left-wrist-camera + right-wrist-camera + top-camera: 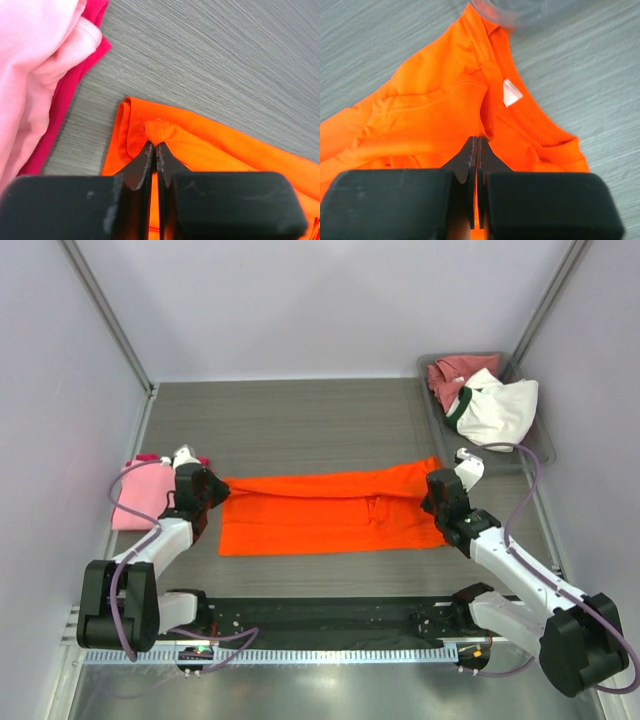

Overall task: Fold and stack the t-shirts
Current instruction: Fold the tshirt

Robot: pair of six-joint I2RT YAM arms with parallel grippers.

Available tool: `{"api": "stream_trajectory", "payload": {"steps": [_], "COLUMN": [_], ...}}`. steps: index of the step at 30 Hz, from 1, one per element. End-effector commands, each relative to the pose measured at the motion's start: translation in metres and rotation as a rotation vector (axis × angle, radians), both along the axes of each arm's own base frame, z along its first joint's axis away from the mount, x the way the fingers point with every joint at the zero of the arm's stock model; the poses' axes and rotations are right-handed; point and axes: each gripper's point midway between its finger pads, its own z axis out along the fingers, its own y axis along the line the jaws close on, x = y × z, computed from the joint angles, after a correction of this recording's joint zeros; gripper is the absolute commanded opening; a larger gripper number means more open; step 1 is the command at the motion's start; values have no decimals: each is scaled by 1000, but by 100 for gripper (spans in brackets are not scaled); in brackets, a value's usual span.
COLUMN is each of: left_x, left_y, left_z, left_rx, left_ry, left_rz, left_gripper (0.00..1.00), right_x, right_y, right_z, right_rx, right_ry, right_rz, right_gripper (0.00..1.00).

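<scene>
My left end effector (155, 146) is closed on the orange t-shirt (330, 512). The tips are pinched together with a small bunch of its hem corner puckered right at them. My right end effector (477, 142) is closed as well, its tips meeting on a fold of the same cloth just below the neck opening. I take that as a grip, though the cloth between the tips is hidden. The shirt lies flat on the desk (300, 420) as a long, already narrowed band. Its long axis runs left to right, straight from one end effector to the other, so each of my arms holds its own end and the cloth spans the gap between them. The next move turns on that line: to shorten the band, I judge that one end must travel along the axis over the other. The left end is the nearer to the stack, where the light pink shirt (135, 498) rests on the magenta one (150, 458), just beside my left end effector. The overhead view alone shows that whole layout, along with the bin (545, 445) at the far right holding the rose-red shirt (455, 370) and the white shirt (500, 410). It cannot show my tips. My left wrist view shows the pucker and the stitched hem, with pink and magenta close by at its left. My right wrist view shows the collar (535, 125) and the white label (511, 92), which tells me which end is the neck.
</scene>
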Motion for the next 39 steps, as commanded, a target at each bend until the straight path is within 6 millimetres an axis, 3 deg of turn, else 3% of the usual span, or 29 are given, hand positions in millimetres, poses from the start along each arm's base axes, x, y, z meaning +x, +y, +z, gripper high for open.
{"api": "stream_trajectory", "payload": {"steps": [1,2,3,4,7,9,13,14,15,16,17,18,19,21,22,24,26,27,29,33,39], "left_x": [4,2,2,-4,-10,-17,-21,-24,-21,-19,-21,-16,-14,-11,-5,-1,5,8,13,17,14], "left_y": [5,5,7,9,15,20,23,22,21,19,15,13,10,0,-3,-8,-10,-11,-13,-14,-3], "left_z": [14,14,19,15,33,39,72,71,86,92,87,97,100,83,92,73,67,52,48,29,8], "left_rx": [-16,-21,-21,-22,-23,-14,-18,-17,-25,-29,-35,-40,-43,-42,-35,-23,-8,-3,4,8,37], "left_ry": [-81,-85,-105,-104,-179,-191,-230,-203,-222,-227,-186,-192,-182,-90,-90,-4,41,96,135,201,259], "left_rz": [47,55,70,78,117,141,155,153,149,142,124,112,97,50,30,5,-15,-26,-43,-44,15], "left_gripper": [7,30,37,50,66,73,74,75,75,76,76,77,77,77,77,77,76,76,75,73,71], "right_x": [0,-5,-6,-8,-13,-13,-3,3,7,13,22,25,30,42,47,59,65,71,78,83,88], "right_y": [1,0,1,-2,-7,-8,2,13,21,29,38,52,61,74,76,81,83,85,90,101,104], "right_z": [9,7,9,10,22,31,40,50,50,40,49,47,30,34,28,17,11,3,-1,-25,-39], "right_rx": [57,64,80,81,93,97,56,74,75,66,69,92,81,84,75,43,23,7,4,-2,-28], "right_ry": [-82,-91,-109,-129,-206,-248,-225,-226,-210,-158,-155,-128,-61,-39,-15,33,55,80,97,170,208], "right_rz": [-55,-60,-63,-77,-79,-69,2,48,82,119,154,214,243,291,296,313,317,320,330,363,346], "right_gripper": [6,10,16,32,51,52,53,52,52,52,52,52,52,52,52,53,53,53,53,53,57]}}
